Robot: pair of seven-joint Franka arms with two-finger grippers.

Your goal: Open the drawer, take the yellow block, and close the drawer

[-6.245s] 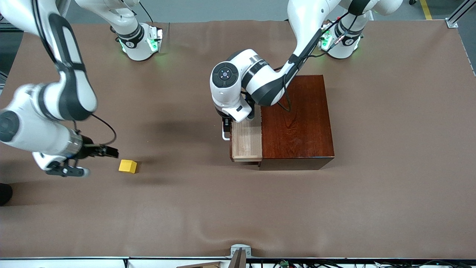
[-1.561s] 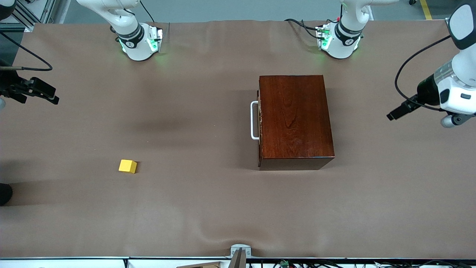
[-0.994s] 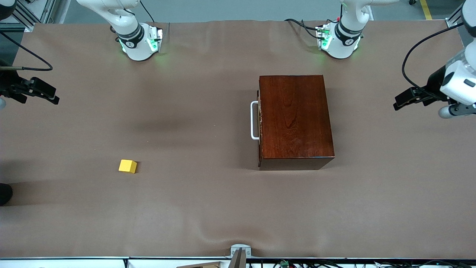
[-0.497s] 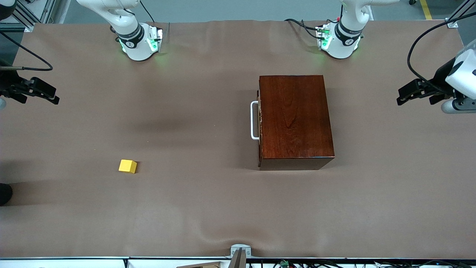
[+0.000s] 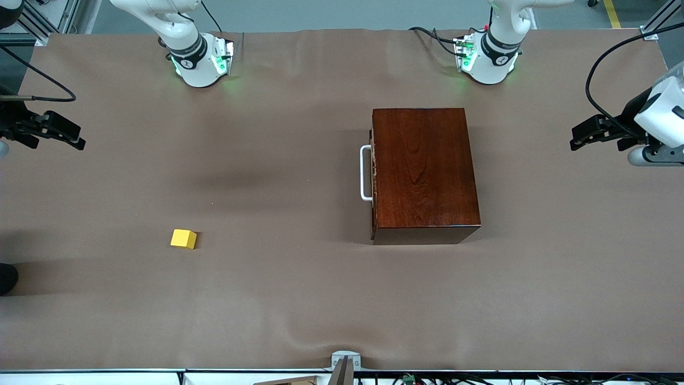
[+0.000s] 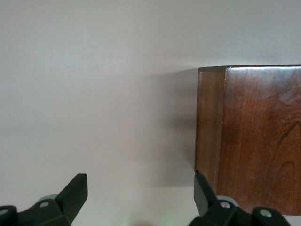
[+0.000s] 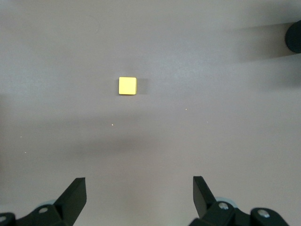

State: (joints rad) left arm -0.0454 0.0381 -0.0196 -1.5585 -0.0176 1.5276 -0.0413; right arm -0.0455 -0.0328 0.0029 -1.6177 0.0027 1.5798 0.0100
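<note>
The dark reddish-brown wooden box (image 5: pixel 425 171) stands mid-table with its drawer pushed in, so only the drawer's white bar handle (image 5: pixel 365 172) sticks out toward the right arm's end. The yellow block (image 5: pixel 184 238) lies on the brown cloth, nearer the front camera than the box and toward the right arm's end. My left gripper (image 5: pixel 576 138) hangs open and empty over the left arm's end of the table; its wrist view shows a corner of the box (image 6: pixel 254 141) past the open gripper (image 6: pixel 141 188). My right gripper (image 5: pixel 77 136) waits open over the right arm's end, with the block (image 7: pixel 127 86) below the gripper (image 7: pixel 140 190).
Both arm bases (image 5: pixel 200 59) (image 5: pixel 489 56) stand on the table edge farthest from the front camera. A dark round object (image 5: pixel 6 278) sits at the table's edge by the right arm's end. A metal bracket (image 5: pixel 344 363) is fixed at the edge nearest the camera.
Since several seconds ago the drawer has been pushed in and both arms have drawn back to their ends. In the last second the left gripper rose slightly; the right arm is still.
</note>
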